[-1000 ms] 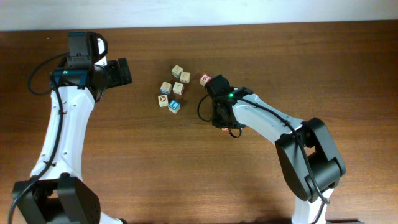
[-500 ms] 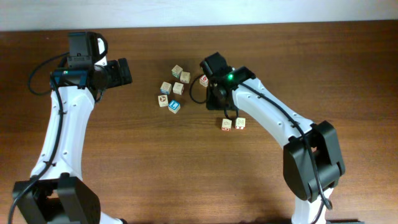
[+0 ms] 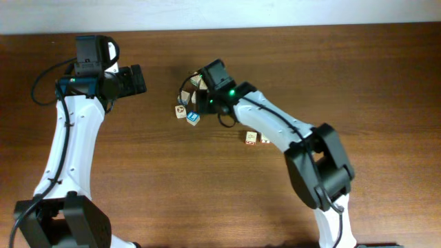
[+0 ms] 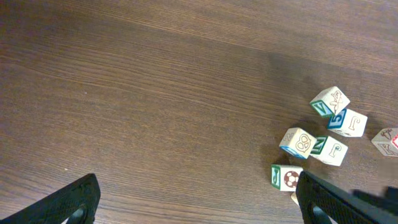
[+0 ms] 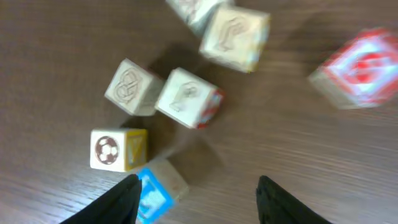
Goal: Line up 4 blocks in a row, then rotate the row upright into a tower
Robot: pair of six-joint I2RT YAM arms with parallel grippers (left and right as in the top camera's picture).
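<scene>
One brown wooden counter [image 3: 372, 76] carries everything shown.

Two white arms work over it. The left arm [image 3: 69, 138] sits on its own side, well apart from the cubes. The right arm [image 3: 272, 124] stretches across to the group of blocks.

Left gripper [image 4: 198, 185]: spread fully wide, with nothing between its fingers. Right gripper [image 5: 199, 182]: hanging just above the group, with its jaws parted about halfway. It is empty, and the wrist view shows neither finger pressed against a cube.

Blocks, main group: the blue-faced block [image 5: 154, 194] lies lowest in the right wrist view, just inside one finger. The football block [image 5: 117, 149] is just beside it. Above these, the plain block [image 5: 132, 87] and the red-sided block [image 5: 188, 98] stand edge to edge. The pale block [image 5: 235, 37] is farther up. The red-bordered cube [image 5: 359, 65], blurred, stands off to one side and is not part of the task.

Pair of blocks [image 3: 251, 138]: side by side near the right forearm, well apart from the group.

Progress, as a judgement: the separate pair may already have been turned, though their faces are too small to confirm this. The grouped cubes look undisturbed. With the right gripper empty over the group, roughly half the work, or more, appears to remain, and the blue-faced block is the likeliest next pick.
</scene>
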